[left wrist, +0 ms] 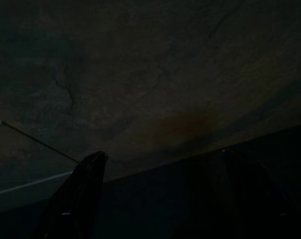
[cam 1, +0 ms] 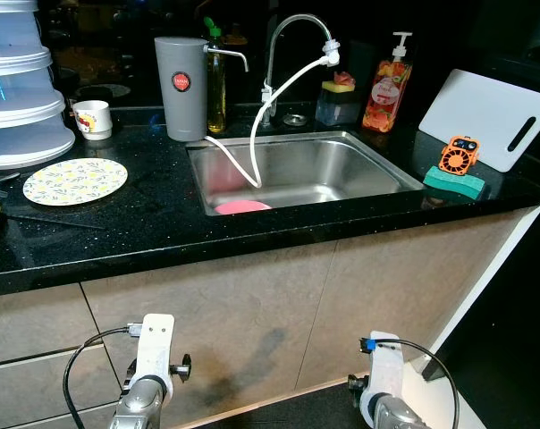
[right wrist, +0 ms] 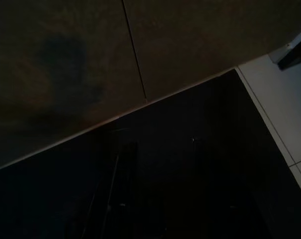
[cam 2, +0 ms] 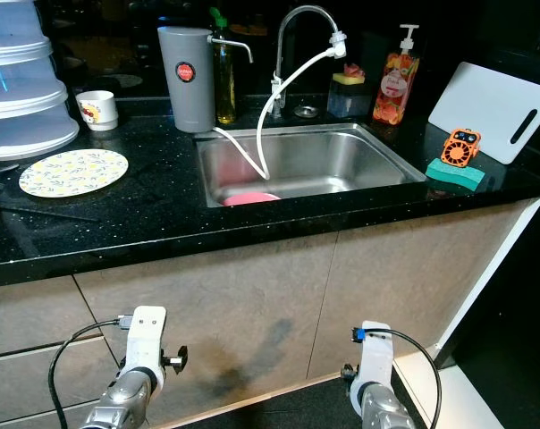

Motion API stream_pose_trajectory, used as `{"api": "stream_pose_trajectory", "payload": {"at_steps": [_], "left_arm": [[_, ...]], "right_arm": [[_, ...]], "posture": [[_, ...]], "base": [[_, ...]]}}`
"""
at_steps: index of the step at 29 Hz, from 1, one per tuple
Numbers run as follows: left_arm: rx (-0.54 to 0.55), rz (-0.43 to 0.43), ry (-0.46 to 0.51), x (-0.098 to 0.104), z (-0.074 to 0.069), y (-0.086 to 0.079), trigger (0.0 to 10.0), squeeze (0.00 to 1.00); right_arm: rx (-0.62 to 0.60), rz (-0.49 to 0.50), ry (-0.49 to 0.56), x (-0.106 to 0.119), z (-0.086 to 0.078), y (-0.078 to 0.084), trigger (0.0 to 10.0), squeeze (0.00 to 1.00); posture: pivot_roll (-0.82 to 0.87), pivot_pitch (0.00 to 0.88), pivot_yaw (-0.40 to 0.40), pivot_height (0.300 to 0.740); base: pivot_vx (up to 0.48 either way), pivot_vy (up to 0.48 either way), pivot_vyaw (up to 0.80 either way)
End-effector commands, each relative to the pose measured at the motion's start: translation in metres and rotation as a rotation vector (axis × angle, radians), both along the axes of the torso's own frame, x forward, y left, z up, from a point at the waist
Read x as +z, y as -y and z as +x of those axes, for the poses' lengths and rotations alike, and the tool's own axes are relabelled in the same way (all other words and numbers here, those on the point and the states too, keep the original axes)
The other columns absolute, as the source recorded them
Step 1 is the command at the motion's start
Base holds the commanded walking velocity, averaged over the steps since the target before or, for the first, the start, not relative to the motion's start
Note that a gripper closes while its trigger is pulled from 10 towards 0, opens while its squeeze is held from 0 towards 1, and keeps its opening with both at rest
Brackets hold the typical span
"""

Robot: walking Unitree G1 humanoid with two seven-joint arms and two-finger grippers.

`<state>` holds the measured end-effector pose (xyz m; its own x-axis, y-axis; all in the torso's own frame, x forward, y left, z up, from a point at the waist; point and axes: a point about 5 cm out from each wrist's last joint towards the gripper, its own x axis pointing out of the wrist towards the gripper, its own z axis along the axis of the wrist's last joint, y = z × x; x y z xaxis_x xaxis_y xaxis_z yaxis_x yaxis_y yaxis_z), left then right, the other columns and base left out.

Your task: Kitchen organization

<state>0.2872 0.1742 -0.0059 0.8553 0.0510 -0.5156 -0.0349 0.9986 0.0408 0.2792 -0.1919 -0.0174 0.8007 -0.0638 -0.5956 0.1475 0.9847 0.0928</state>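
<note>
Facing the black counter [cam 1: 145,223], a steel sink [cam 1: 377,165] is seen at centre, with a pink dish [cam 1: 242,206] lying at its near left corner and a white hose [cam 1: 252,156] hanging into the basin from the faucet [cam 1: 292,36]. A grey canister [cam 1: 181,88] and an oil bottle [cam 1: 216,85] are placed at the far left corner of the sink; a soap dispenser [cam 1: 388,85] and a sponge holder [cam 1: 339,103] are placed at the far right. A patterned plate [cam 1: 75,180] lies left of the sink, with a white cup [cam 1: 93,119] farther back and stacked clear containers [cam 1: 15,98] at the far left. A white cutting board [cam 1: 486,116] leans at the right, an orange gadget [cam 1: 458,155] resting on a green sponge [cam 1: 454,182] near it. Both arms hang low before the cabinet fronts [cam 1: 252,313]. The left gripper [left wrist: 160,199] is seen with fingers spread apart, nothing between them. The right gripper [right wrist: 160,199] also has its fingers apart.
</note>
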Motion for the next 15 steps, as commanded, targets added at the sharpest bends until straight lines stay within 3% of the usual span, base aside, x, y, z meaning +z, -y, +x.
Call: {"api": "stream_pose_trajectory", "payload": {"at_steps": [1, 11, 15], "left_arm": [[0.021, -0.002, -0.018, -0.002, -0.002, -0.005, 10.0, 0.00], [-0.026, 0.034, -0.023, -0.011, -0.014, -0.007, 10.0, 0.00], [-0.004, 0.001, -0.041, -0.017, -0.021, -0.009, 10.0, 0.00]], "right_arm": [[-0.007, -0.003, -0.012, -0.001, -0.001, 0.002, 10.0, 0.00], [0.016, -0.027, -0.017, -0.003, -0.002, -0.004, 10.0, 0.00], [0.030, -0.042, -0.024, -0.006, -0.005, -0.006, 10.0, 0.00]], "posture": [[-0.09, 0.000, -0.022, 0.740], [-0.11, 0.000, -0.001, 0.740], [-0.13, 0.000, 0.009, 0.740]], "base": [[0.000, 0.000, 0.00], [0.000, 0.000, 0.00], [0.000, 0.000, 0.00]]}}
